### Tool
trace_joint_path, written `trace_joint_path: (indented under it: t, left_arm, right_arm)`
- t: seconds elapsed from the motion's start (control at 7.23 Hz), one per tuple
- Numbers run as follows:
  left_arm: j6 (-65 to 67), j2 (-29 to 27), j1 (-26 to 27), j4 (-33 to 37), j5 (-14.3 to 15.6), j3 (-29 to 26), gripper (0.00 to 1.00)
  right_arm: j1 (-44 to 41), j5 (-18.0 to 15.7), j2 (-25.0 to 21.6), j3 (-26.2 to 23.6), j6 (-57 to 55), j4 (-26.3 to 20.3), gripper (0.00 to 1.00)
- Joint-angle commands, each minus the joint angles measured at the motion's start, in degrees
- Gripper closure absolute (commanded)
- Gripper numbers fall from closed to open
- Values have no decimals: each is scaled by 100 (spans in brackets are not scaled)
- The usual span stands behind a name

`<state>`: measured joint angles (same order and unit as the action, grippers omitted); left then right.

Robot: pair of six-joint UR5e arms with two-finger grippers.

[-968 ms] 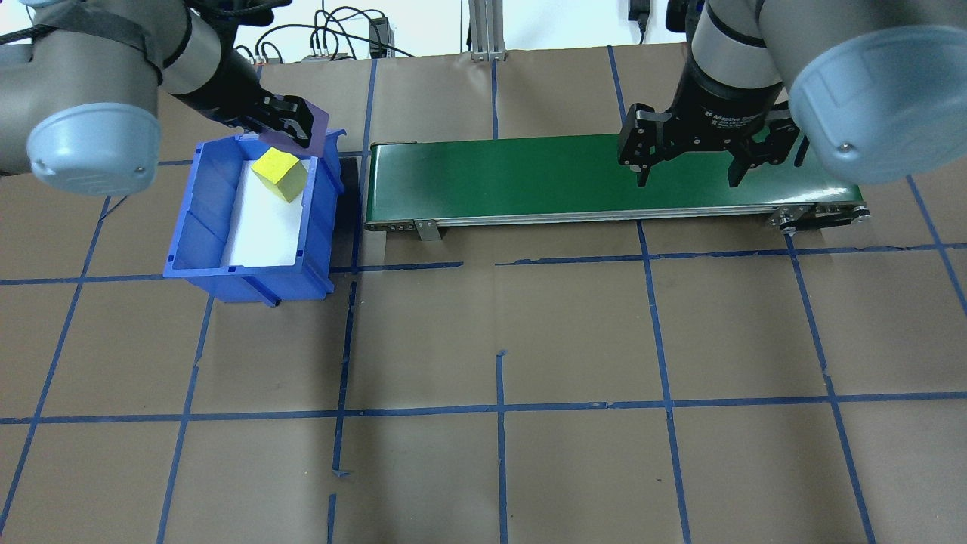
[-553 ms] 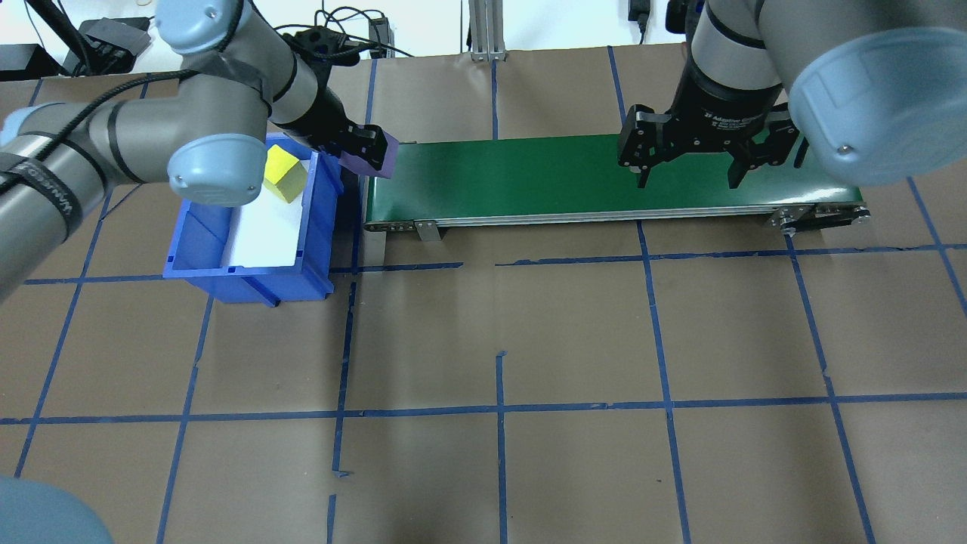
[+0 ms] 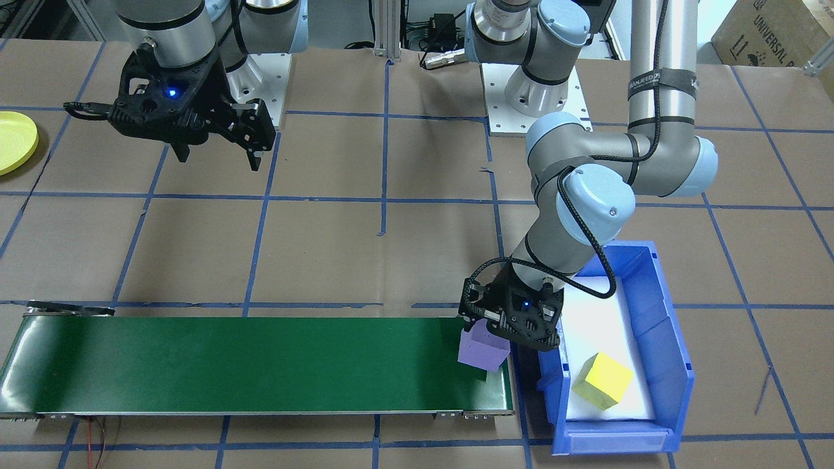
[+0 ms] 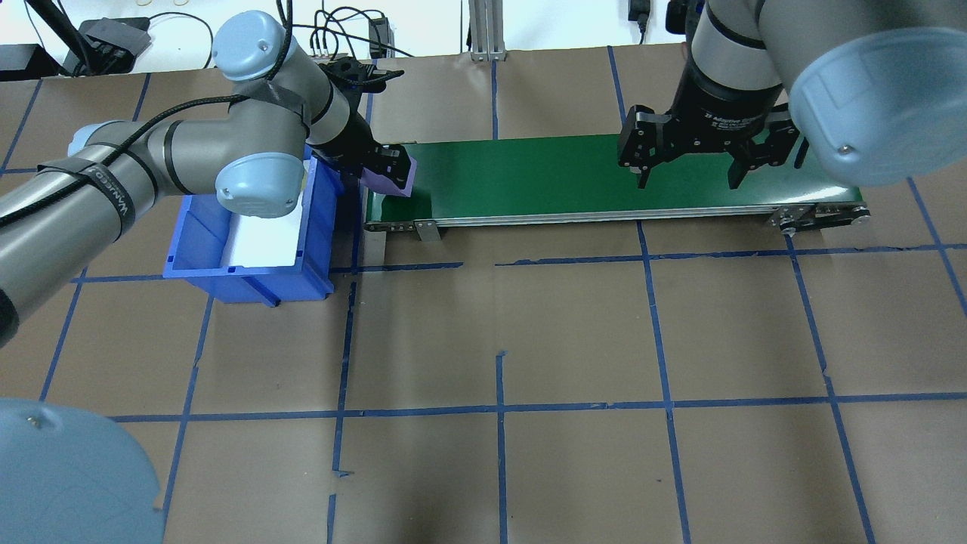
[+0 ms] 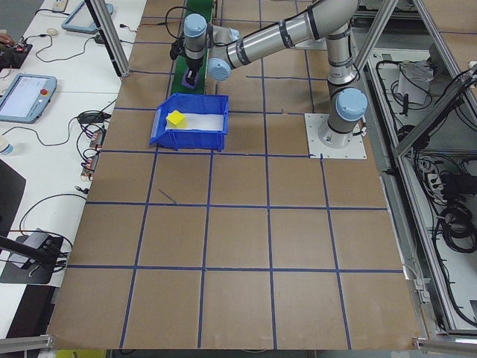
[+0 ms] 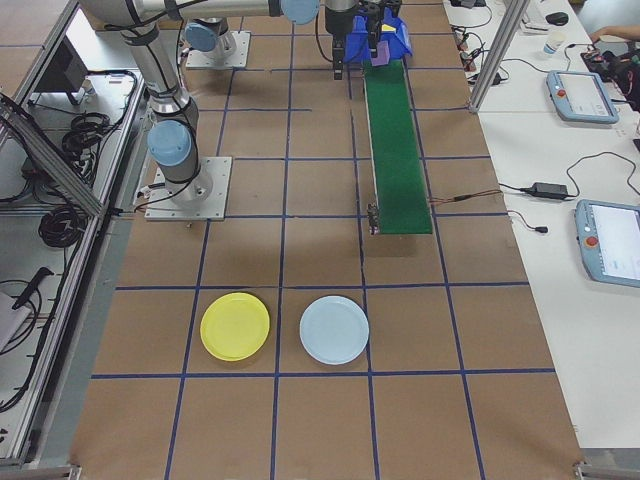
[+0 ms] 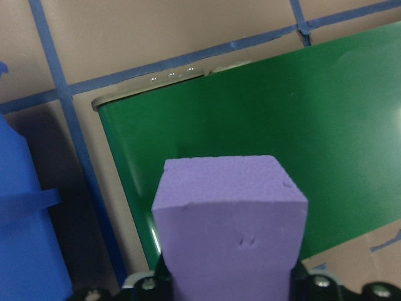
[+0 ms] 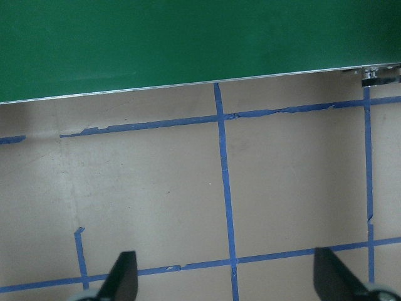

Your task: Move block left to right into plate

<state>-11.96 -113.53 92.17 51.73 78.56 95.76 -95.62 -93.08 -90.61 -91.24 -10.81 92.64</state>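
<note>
My left gripper [image 3: 500, 333] is shut on a purple foam block [image 3: 482, 352]. It holds the block just over the left end of the green conveyor belt [image 4: 529, 177], beside the blue bin. The left wrist view shows the purple block [image 7: 229, 219] between the jaws with the belt [image 7: 301, 125] below. At the belt's other end my right gripper [image 4: 687, 180] hangs open and holds nothing; its fingers [image 8: 122, 279] frame bare table. The yellow plate [image 6: 235, 327] lies on the table far beyond the belt's right end, and its edge [image 3: 10, 140] shows in the front view.
The blue bin [image 3: 658, 306] left of the belt holds a yellow cube [image 3: 603, 381] on a white liner. A pale blue plate [image 6: 334, 329] lies beside the yellow one. Blue tape lines grid the brown table.
My left arm carried the purple block rightward from above the bin's far corner to over the belt's left end. The right arm stayed still.
</note>
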Motion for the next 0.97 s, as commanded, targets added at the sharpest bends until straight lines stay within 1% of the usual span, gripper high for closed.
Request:
trace_joint_path:
  t: [0.0,0.28,0.41,0.55,0.83]
  left_arm:
    - [10,102,3,-5,306,-66,0]
    - [-43,409,-23,-5,773,-145,0]
    - [-61,472,-110,21,1149,-276,0]
    - [-174,472,-337,39,1231,-347,0]
    - [-289,455,-978,31,1223,-356,0]
  right_arm:
    - [0,0,0,1,0,0,0]
    - [0,0,0,1,0,0,0]
    - [-9,0,0,1,0,0,0]
    - [0,0,0,1,0,0,0]
    - [0,0,0,1,0,0,0]
